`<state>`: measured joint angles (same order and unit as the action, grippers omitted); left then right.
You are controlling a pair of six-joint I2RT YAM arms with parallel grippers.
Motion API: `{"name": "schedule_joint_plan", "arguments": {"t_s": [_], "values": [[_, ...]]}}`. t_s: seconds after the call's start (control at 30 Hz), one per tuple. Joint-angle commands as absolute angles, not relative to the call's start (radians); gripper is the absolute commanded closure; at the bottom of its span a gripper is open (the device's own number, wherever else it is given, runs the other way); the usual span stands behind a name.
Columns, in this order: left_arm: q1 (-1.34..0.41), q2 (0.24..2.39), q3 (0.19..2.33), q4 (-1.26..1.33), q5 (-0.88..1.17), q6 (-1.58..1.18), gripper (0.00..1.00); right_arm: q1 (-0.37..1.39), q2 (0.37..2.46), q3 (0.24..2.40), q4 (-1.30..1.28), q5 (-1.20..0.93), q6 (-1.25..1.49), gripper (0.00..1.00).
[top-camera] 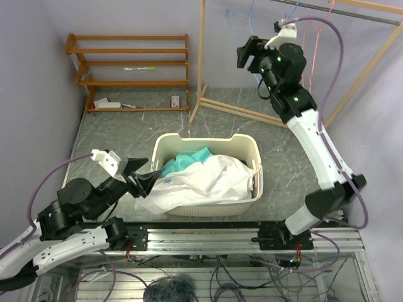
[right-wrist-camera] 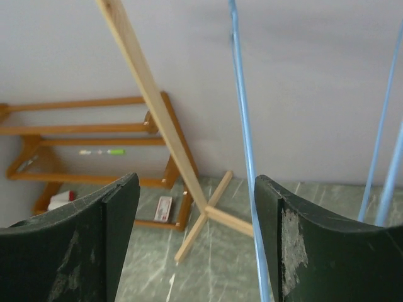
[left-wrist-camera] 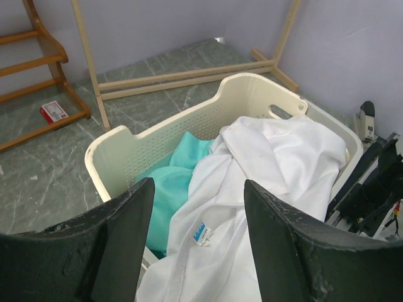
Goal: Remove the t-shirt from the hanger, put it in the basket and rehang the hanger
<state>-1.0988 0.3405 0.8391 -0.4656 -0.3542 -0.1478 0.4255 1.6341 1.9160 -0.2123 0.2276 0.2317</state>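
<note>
A white t-shirt lies crumpled in the cream laundry basket, over a teal garment; part of it hangs over the basket's near left rim. In the left wrist view the t-shirt shows a blue neck label. My left gripper is open and empty, just left of the basket. A bare blue wire hanger hangs from the rack rail at top. My right gripper is open, raised beside it; the hanger's blue wire runs between the jaws, close to the right finger.
A wooden clothes rack stands behind the basket, with more wire hangers on its rail. A low wooden shelf stands at back left, with a marker and small boxes on and under it. Walls close in left and right.
</note>
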Motion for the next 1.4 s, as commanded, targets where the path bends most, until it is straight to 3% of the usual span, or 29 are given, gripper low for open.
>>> {"name": "schedule_joint_plan", "arguments": {"t_s": [0.0,0.23,0.47,0.57,0.8,1.07,1.37], "values": [[-1.102,0.383,0.884,-0.488,-0.337,-0.154,0.30,0.423,1.415,1.736,-0.157,0.143,0.286,0.26],[-1.101,0.505,0.960,-0.543,-0.258,-0.144,0.29,0.423,1.056,1.442,-0.255,-0.168,0.358,0.25],[-1.102,0.726,1.084,-0.667,0.011,-0.129,0.29,0.423,0.799,1.301,-0.447,-0.417,0.355,0.25],[-1.101,0.816,1.109,-0.725,0.106,-0.134,0.28,0.424,0.729,1.275,-0.546,-0.406,0.333,0.25],[-1.102,0.924,1.097,-0.744,0.102,-0.169,0.29,0.424,0.637,1.232,-0.645,-0.356,0.286,0.24],[-1.103,0.935,1.112,-0.790,0.183,-0.193,0.25,0.423,0.612,1.175,-0.664,-0.309,0.242,0.23],[-1.111,0.889,1.106,-0.889,0.112,-0.232,0.21,0.423,0.601,1.136,-0.660,-0.297,0.225,0.22]]}}
